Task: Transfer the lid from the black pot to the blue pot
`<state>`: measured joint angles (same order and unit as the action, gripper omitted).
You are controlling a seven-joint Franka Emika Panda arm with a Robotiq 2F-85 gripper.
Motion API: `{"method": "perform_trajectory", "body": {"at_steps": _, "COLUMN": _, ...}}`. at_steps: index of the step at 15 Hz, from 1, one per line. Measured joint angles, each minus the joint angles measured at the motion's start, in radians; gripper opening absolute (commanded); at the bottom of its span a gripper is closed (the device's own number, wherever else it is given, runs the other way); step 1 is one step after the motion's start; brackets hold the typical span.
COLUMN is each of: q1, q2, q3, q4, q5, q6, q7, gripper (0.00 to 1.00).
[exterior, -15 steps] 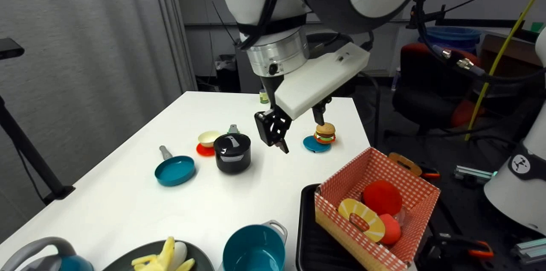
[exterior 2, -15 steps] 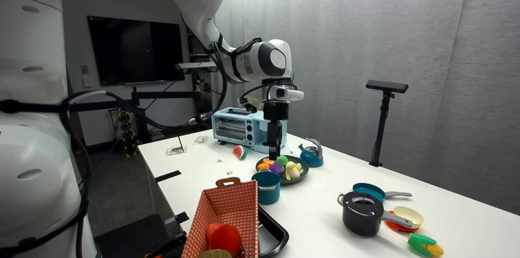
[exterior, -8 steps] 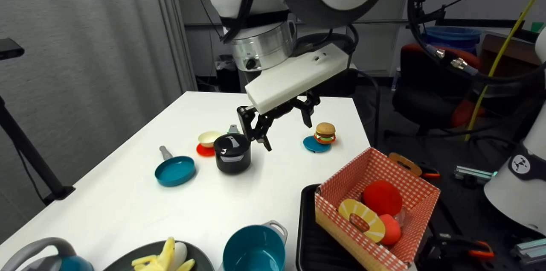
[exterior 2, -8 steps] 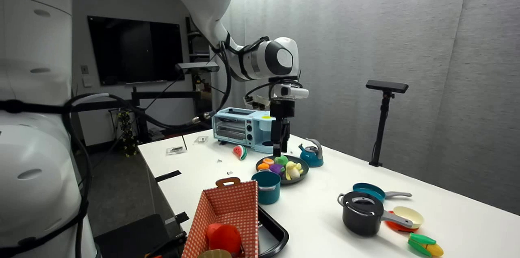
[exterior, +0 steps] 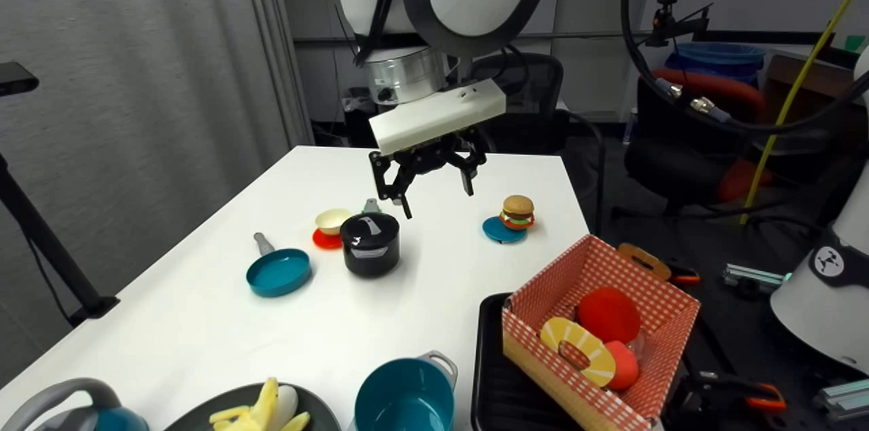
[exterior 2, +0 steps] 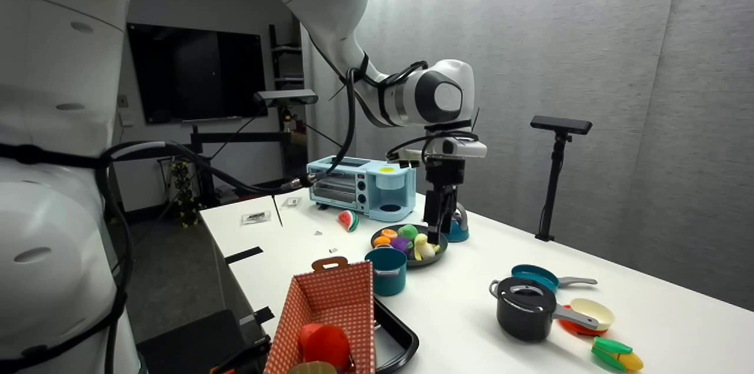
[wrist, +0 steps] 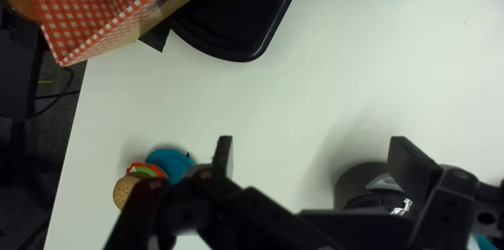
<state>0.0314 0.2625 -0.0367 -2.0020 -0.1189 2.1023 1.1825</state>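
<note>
The lid (exterior 2: pixel 527 303) sits flat on the black pot (exterior 2: pixel 523 328), covering its mouth, so the transfer seems yet to start; the blue pot (exterior 2: pixel 390 286) stands upright and uncovered on the counter (exterior: pixel 434 295), which leaves it ready to be topped. The jaws hang spread wide with nothing between them, presumably so they can come down around some part of the lid, whose top is too dark to read clearly. The black pot's long handle (exterior 2: pixel 576 317) juts out sideways, so it should not hinder an approach from above. In both exterior views the lid lies off to one side of the jaws, clear of them; in the wrist view it shows below them, partly hidden by one jaw rather than centred in the gap, so shifting over the pot before descending is probably needed
</note>
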Motion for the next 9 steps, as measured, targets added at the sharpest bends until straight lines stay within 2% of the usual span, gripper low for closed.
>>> {"method": "perform_trajectory", "body": {"at_steps": 9, "q1": 0.001, "q2": 0.01, "q3": 0.0, "q4": 0.005, "q5": 0.001, "q6": 0.0, "q7": -0.002, "gripper": 1.0}}
